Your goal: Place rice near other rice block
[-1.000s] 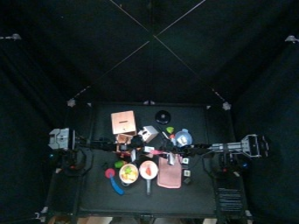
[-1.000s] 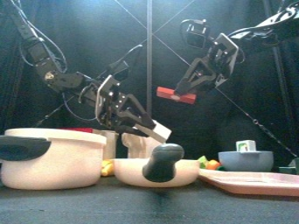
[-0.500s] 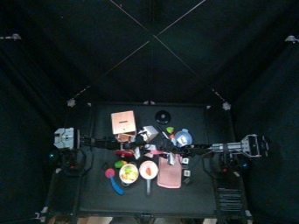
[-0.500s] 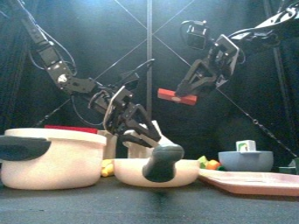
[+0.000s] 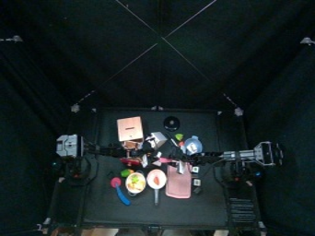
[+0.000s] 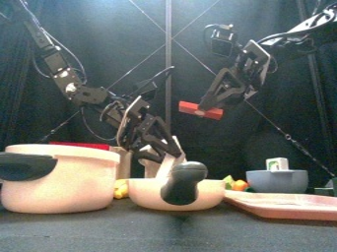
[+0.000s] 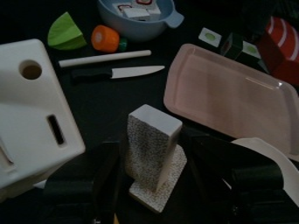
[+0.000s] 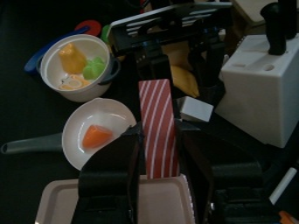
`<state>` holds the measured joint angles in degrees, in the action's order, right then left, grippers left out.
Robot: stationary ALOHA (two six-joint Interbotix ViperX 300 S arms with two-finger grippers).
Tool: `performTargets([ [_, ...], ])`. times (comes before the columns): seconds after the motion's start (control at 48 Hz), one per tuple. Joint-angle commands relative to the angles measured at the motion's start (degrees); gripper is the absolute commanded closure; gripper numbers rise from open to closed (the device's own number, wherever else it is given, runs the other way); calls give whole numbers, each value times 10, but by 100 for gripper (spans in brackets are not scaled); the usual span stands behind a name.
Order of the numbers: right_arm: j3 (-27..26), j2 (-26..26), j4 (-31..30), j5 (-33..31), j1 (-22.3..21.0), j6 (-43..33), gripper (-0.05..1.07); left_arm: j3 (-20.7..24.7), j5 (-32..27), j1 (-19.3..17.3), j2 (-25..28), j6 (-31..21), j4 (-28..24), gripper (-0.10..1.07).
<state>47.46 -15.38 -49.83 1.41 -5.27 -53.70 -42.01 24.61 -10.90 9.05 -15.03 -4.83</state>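
Note:
My left gripper (image 7: 152, 182) is shut on a white speckled rice block (image 7: 152, 157) and holds it above the table, close to the pink tray (image 7: 228, 92). In the front view this gripper (image 6: 165, 150) hangs low at centre left with the block (image 6: 184, 157) just above the white bowl (image 6: 184, 187). My right gripper (image 8: 160, 175) is shut on a red striped strip (image 8: 158, 131); in the front view it (image 6: 218, 96) holds the strip (image 6: 200, 107) high at centre right. I cannot pick out another rice block.
A big white pot (image 6: 59, 177) stands front left, a blue bowl (image 6: 277, 179) and the pink tray (image 6: 283, 203) front right. A knife (image 7: 111, 72), a white knife block, an orange piece (image 7: 107, 38) and a small white bowl (image 8: 96, 131) crowd the table.
My left gripper has come down and a little to the right with the rice block, now just over the white bowl. The right gripper has hardly moved.

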Motion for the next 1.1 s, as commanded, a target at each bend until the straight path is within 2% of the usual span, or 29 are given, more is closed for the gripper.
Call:
performTargets([
  [0.0, -5, -11, 2, 2, 1, -1, 55, 14, 3, -3, -17, 1, 2, 11],
  [0.25, -5, -11, 2, 2, 1, -1, 55, 19, 3, 0, -23, 1, 1, 10],
  [0.542, -5, -11, 2, 2, 1, -1, 55, -1, 6, 1, -64, 2, -5, 10],
  [0.896, -6, -10, 2, 2, 1, -1, 55, -12, 17, 1, -71, 2, -6, 10],
  [1.083, -9, -11, 5, 2, 2, -2, 55, -33, 23, 1, -106, 2, -6, 10],
])
